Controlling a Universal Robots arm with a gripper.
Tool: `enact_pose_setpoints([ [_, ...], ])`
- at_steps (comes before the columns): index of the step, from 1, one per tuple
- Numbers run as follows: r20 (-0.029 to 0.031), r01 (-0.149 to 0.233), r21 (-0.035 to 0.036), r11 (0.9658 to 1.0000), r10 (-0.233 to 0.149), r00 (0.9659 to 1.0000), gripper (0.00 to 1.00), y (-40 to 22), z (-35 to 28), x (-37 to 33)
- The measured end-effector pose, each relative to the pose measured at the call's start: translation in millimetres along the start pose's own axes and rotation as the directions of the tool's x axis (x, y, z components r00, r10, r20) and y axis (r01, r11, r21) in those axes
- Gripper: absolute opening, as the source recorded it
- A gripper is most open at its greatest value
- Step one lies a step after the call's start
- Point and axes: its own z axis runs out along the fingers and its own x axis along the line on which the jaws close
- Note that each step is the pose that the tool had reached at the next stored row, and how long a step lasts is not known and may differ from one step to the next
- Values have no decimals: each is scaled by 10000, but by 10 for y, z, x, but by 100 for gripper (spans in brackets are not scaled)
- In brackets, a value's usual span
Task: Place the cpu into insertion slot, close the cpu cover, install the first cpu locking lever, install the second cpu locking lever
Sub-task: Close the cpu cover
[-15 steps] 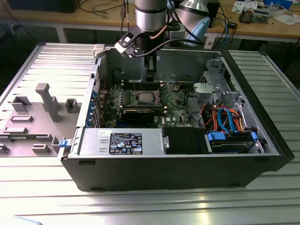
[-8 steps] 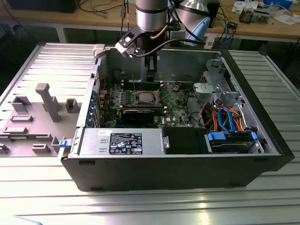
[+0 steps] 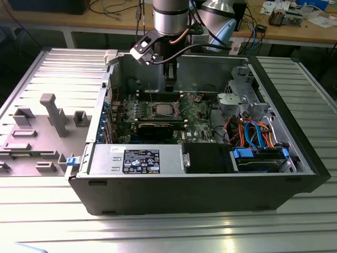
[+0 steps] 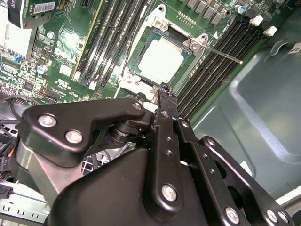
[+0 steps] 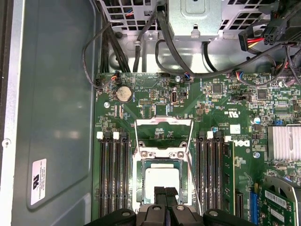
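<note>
cpu sits flat in the insertion slot. cpu cover is hinged up and open, on the slot's far side from the gripper. Jaws are pinched together with nothing held, tips just over the cpu's near edge. In the exterior view the cpu is close to the gripper, at roughly 7 o'clock. One lever rod sticks out, unlatched.
</note>
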Motion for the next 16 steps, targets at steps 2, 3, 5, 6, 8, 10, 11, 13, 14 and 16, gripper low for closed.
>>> enact_pose_setpoints([
  [2,0,0,0,10000,0,10000,11,0,0,0],
  [3,0,1,0,10000,-1,10000,11,2,0,0],
  [5,-1,0,0,10000,0,10000,11,5,1,0],
  [6,0,0,0,10000,0,10000,11,9,1,0],
  [8,0,0,0,10000,0,10000,11,13,1,0],
  [10,0,0,0,10000,0,10000,11,15,1,0],
  [11,-1,1,0,10000,-1,10000,11,15,1,0],
  [13,0,2,0,10000,-2,10000,11,23,1,0],
  [14,0,1,0,10000,-1,10000,11,29,2,0],
  [16,-1,1,0,10000,-1,10000,11,38,2,0],
])
